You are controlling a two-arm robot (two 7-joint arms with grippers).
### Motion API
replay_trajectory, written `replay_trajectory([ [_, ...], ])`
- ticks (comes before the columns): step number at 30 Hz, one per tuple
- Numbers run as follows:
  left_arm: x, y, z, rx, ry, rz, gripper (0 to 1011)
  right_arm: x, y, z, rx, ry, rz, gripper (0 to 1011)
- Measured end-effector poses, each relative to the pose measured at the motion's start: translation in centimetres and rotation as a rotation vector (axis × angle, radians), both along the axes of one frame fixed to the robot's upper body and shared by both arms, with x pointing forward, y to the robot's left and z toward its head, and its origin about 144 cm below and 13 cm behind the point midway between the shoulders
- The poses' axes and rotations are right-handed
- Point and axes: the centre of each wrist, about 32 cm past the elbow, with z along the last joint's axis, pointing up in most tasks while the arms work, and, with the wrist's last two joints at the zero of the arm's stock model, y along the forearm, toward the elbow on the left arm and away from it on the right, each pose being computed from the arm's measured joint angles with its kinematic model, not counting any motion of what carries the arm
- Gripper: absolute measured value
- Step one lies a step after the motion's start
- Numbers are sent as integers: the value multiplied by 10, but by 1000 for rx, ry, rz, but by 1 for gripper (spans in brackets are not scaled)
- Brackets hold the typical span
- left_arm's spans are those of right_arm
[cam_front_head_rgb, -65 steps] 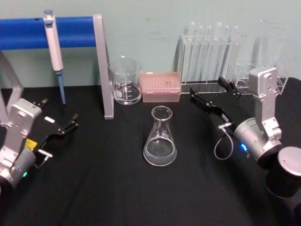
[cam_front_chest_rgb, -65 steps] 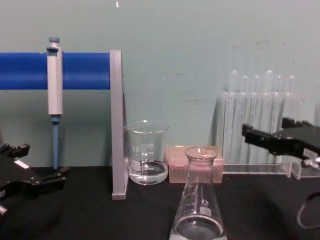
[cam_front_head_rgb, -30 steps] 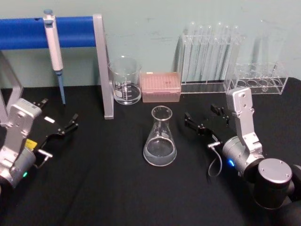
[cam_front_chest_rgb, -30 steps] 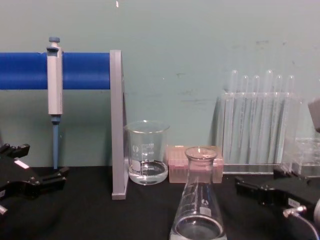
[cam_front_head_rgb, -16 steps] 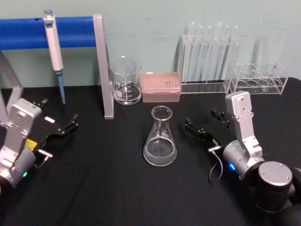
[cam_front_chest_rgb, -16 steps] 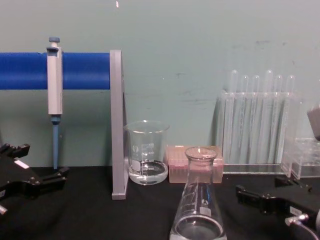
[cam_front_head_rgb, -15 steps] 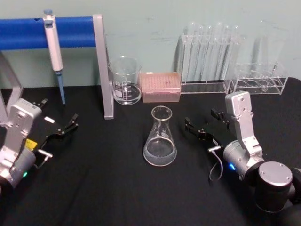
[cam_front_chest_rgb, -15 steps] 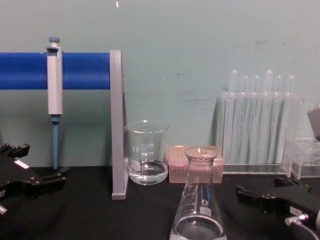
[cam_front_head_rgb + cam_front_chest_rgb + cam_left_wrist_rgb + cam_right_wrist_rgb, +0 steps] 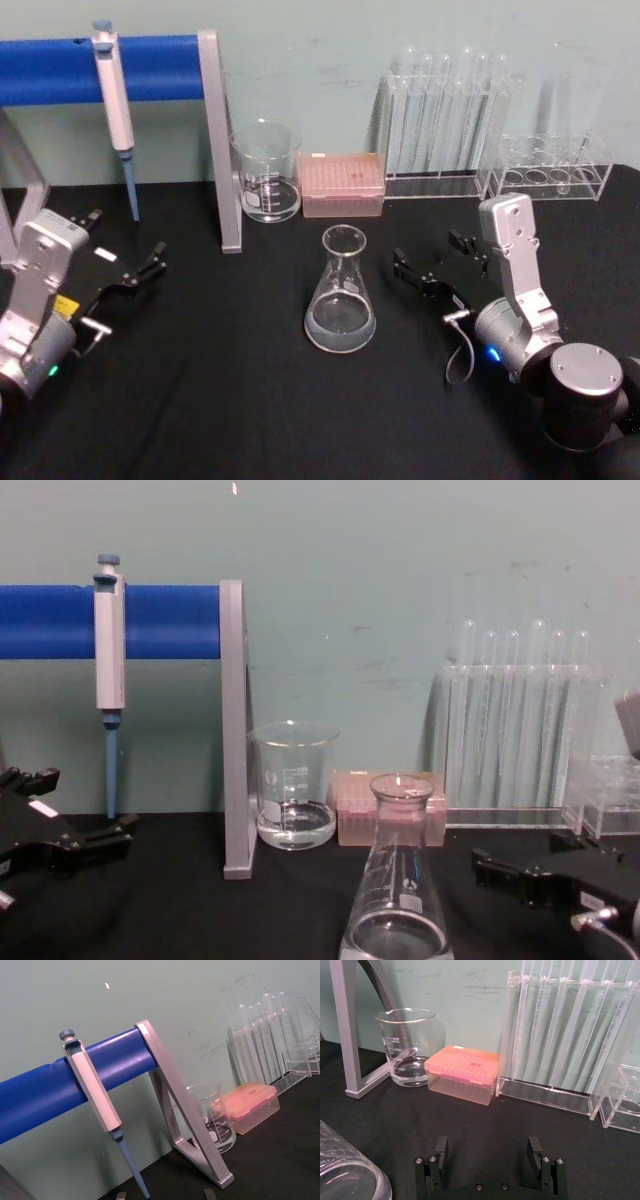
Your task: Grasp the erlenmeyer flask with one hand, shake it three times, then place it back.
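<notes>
Your erlenmeyer flask (image 9: 340,291) stands upright mid-desk, neck vertical. The right gripper (image 9: 432,263), jaws released and empty, sits just to its right and nearer than the parked, spread left gripper (image 9: 120,270).

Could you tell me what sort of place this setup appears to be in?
Most likely a laboratory bench or a mock-up of one: a pipette hangs on a blue stand, test tubes stand in a clear rack, and an erlenmeyer flask sits beside a beaker.
</notes>
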Motion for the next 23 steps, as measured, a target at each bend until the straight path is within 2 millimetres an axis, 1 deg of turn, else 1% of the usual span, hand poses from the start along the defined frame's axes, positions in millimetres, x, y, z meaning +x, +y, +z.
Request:
replay_trajectory([
  [23,0,0,0,0,0,0,1001,0,0,0,3,-2,-1,1002],
])
